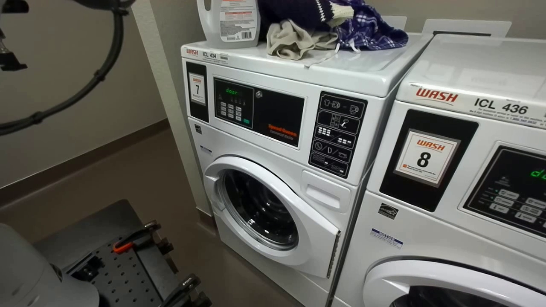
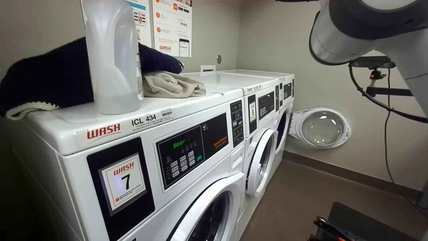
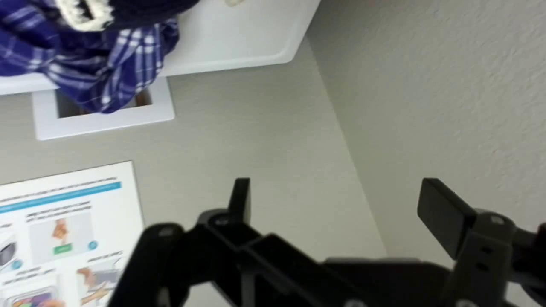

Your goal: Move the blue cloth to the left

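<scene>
White boxy washing machine marked 7 (image 1: 286,164); its glossy flat top is the desk (image 1: 362,70). On it: heaped navy knitted fabric with cream trim (image 1: 294,15), then the crumpled blue-and-white plaid cloth (image 1: 371,27), just beside and partly covered by the knit, crossing the rear edge in wrist view. Tall translucent plastic jug (image 2: 107,67) upright near the knit; crumpled beige fabric (image 1: 294,40) too. Black two-finger pincer (image 3: 337,187): jaws spread wide, well apart from the plaid.

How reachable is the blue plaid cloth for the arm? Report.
Likely yes, after moving over: the gripper is open, and much of the blue plaid cloth lies uncovered, though dark knitwear partly overlaps it.
</scene>
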